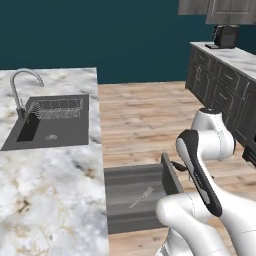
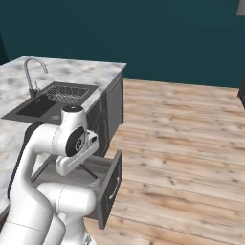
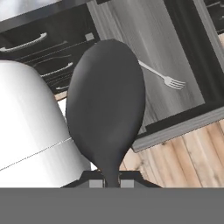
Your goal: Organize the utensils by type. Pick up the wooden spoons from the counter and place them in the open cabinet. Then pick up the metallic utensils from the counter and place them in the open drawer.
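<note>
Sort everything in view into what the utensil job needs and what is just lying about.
Job: dark grey spoon held in the shut gripper; fork lying in the open drawer; marble counter.
Lying about: sink; faucet; wire rack in the sink; dark appliance at the back.

Fork (image 1: 141, 197) in the drawer (image 1: 125, 180)

A silver fork (image 1: 141, 197) lies in the open drawer (image 1: 125, 216), at 3 o'clock of the marble counter (image 1: 50, 200).
</note>
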